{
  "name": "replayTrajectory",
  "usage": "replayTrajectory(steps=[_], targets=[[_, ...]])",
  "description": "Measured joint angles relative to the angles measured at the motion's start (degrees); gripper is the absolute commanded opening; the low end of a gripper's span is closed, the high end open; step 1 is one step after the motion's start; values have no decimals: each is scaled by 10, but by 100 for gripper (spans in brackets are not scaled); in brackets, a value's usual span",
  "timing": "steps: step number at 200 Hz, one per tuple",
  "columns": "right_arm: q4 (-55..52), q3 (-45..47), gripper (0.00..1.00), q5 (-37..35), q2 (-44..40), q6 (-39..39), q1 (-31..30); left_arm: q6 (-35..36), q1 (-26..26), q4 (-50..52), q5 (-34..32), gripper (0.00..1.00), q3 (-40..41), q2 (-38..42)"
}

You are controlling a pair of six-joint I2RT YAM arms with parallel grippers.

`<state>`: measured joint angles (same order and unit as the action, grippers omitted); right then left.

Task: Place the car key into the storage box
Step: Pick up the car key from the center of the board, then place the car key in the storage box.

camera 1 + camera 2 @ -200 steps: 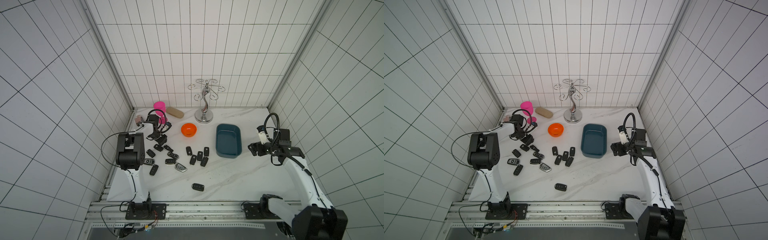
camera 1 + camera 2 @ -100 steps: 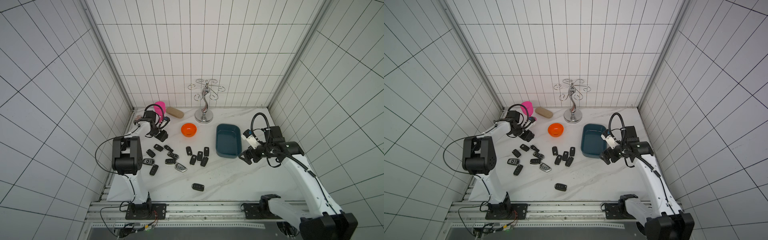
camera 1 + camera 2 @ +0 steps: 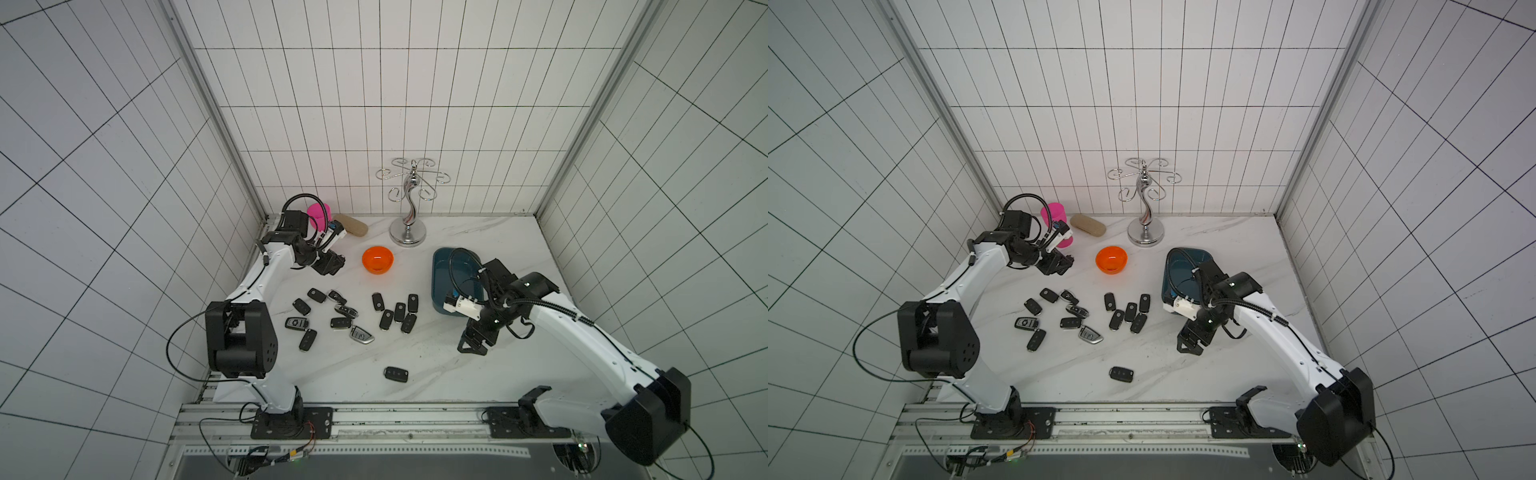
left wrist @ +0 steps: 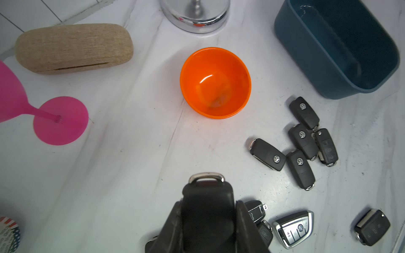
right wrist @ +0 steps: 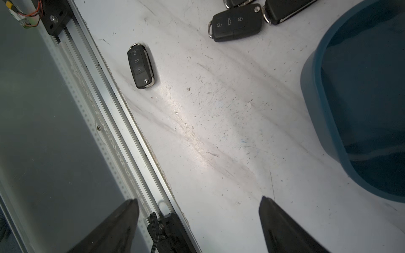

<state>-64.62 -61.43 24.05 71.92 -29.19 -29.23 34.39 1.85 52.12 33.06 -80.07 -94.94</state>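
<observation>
Left jaws are clenched on a black car key above the desk, near the pink goblet. The orange bowl sits between them and the storage box. Right jaws gape, released, beside that box. Only the left wrist view shows the gripped key; both top views hide it.

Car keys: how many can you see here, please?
15: left cluster of eight, middle cluster of five, lone key in front, held key in the left gripper. Others may be hidden.
</observation>
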Motion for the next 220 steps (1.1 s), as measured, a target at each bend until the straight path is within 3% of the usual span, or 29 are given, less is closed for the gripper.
replayTrajectory(steps=[33, 83, 123, 155, 220], targets=[[17, -33, 79, -4, 55, 6, -9, 1, 38, 7, 35, 15, 34, 43], [27, -191, 75, 42, 176, 35, 5, 3, 144, -73, 30, 15, 118, 113], [16, -252, 75, 116, 225, 69, 57, -11, 172, -139, 18, 16, 128, 112], [8, -279, 74, 179, 252, 101, 102, -20, 228, -173, -23, 16, 126, 93], [20, -299, 72, 247, 290, 168, 126, -66, 294, -218, -83, 17, 82, 37]])
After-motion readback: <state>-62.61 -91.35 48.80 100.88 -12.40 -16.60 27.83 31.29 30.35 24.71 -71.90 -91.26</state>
